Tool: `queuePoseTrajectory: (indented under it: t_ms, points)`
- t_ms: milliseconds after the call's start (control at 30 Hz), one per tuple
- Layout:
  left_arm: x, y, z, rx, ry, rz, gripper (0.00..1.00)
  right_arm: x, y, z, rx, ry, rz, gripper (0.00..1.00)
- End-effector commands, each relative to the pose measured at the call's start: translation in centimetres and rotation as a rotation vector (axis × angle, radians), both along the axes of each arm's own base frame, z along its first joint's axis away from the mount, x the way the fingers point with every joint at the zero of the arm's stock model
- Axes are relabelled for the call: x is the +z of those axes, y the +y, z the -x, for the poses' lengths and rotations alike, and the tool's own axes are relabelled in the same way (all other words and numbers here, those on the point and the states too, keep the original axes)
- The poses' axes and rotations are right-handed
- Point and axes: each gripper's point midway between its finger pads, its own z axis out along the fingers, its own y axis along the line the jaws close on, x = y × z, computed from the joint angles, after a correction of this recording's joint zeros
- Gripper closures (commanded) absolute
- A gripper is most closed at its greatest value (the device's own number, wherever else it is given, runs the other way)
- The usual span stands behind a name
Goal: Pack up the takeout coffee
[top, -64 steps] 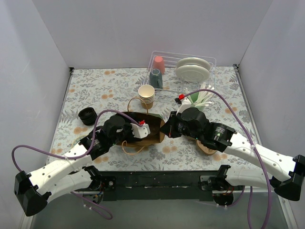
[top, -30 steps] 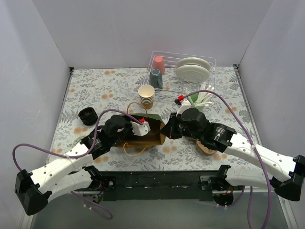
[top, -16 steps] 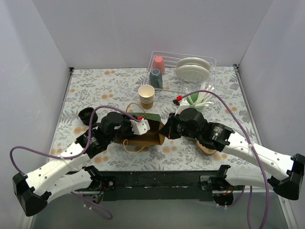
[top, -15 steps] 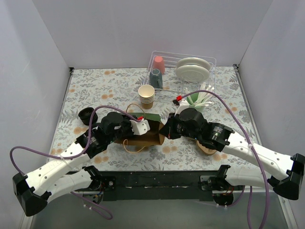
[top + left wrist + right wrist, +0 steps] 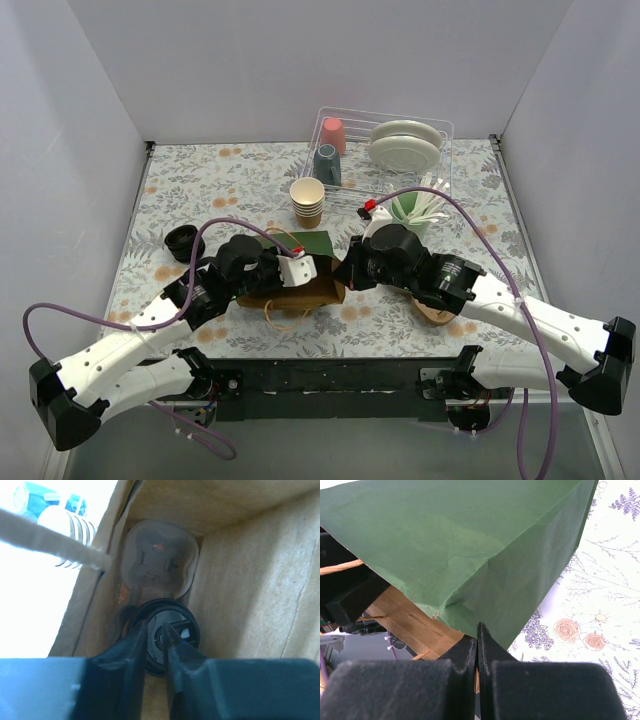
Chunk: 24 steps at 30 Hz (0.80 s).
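Observation:
The takeout coffee [image 5: 170, 630], a cup under a round black lid, stands at the bottom of a paper bag [image 5: 312, 290] that is green outside and brown inside [image 5: 250, 580]. My left gripper [image 5: 155, 627] reaches down into the bag mouth above the lid. Its jaws stand a narrow gap apart with nothing between them, and the lid shows through the gap. From the top view the left gripper [image 5: 298, 269] hides the cup. My right gripper [image 5: 478, 627] is shut on the bag's right rim [image 5: 470, 545], and the top view shows it [image 5: 346, 272] at the bag's right edge.
A stack of lidless paper cups [image 5: 307, 201] stands behind the bag. A loose black round piece [image 5: 181, 240] lies to the left. A clear dish rack [image 5: 440, 135] at the back holds a pink cup [image 5: 333, 134], a teal cup [image 5: 327, 165] and plates [image 5: 405, 147].
The left gripper's jaws have drawn closer together inside the bag. The bag's green back side now shows more behind the left wrist. The right gripper keeps its pinch on the rim.

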Motion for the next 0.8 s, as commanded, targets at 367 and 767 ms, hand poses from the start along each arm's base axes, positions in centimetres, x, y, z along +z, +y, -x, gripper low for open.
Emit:
queuePoseTrajectory:
  t_ms: [367, 767]
  points:
    - [0.1, 0.0, -0.2, -0.029, -0.053, -0.017, 0.66, 2.5, 1.1, -0.8, 0.004, -0.041, -0.043, 0.99]
    - [-2.4, 2.0, -2.7, 0.099, -0.126, -0.126, 0.75, 2.1, 1.0, -0.7, 0.014, -0.037, -0.031, 0.99]
